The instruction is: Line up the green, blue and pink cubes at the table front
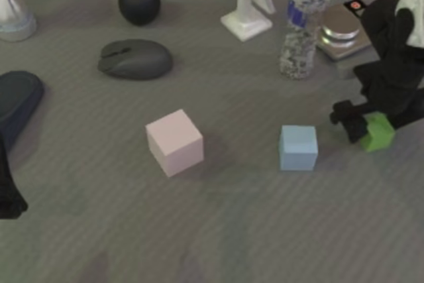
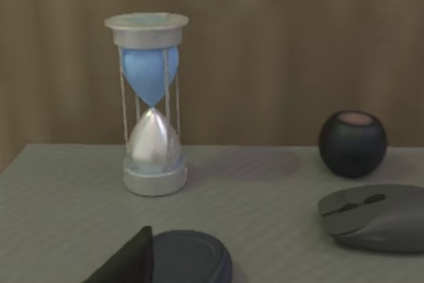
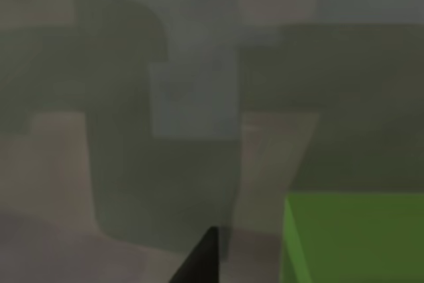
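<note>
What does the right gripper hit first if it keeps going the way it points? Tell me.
Probably the green cube: the right gripper is already at it, fingers beside it. Beyond lies the blue cube, though depth is unclear.

Top view: dim, even, soft light; surface (image 1: 218, 230) grey, no glare. Faint shadows fall right of pink cube (image 1: 175, 142) and beside mouse (image 1: 136, 58). Slight overall softness, no visible edge distortion. Left wrist view: muted light, hourglass (image 2: 152, 104) reasonably sharp, pale shadow beside it. Right wrist view: heavily blurred, hazy, murky; green cube (image 3: 351, 236) close, out of focus.
</note>
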Available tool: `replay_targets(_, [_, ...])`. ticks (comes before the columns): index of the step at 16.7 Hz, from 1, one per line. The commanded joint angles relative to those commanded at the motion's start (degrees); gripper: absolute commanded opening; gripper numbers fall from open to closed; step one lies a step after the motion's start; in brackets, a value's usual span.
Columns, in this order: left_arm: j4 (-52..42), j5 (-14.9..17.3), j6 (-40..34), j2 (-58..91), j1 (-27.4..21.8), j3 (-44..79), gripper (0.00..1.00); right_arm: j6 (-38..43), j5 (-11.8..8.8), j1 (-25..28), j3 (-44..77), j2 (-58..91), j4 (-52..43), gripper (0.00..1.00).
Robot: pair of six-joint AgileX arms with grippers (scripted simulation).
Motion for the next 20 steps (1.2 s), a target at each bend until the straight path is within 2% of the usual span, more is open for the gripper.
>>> replay_targets(3, [0.0,0.0,0.0,0.0,0.0,0.0,1.0,0.0,0.0,0.0,0.0,0.0,0.0,0.02])
replay_targets(4, [0.0,0.0,0.0,0.0,0.0,0.0,1.0,0.0,0.0,0.0,0.0,0.0,0.0,0.0])
replay_targets(14, [0.0,0.0,0.0,0.0,0.0,0.0,1.0,0.04,-0.24,0.05,1.45,-2.34,-1.73,0.0])
replay_targets(20, [0.0,0.0,0.0,0.0,0.0,0.0,1.0,0.05,-0.29,0.34,7.95,-6.46,-12.86,0.0])
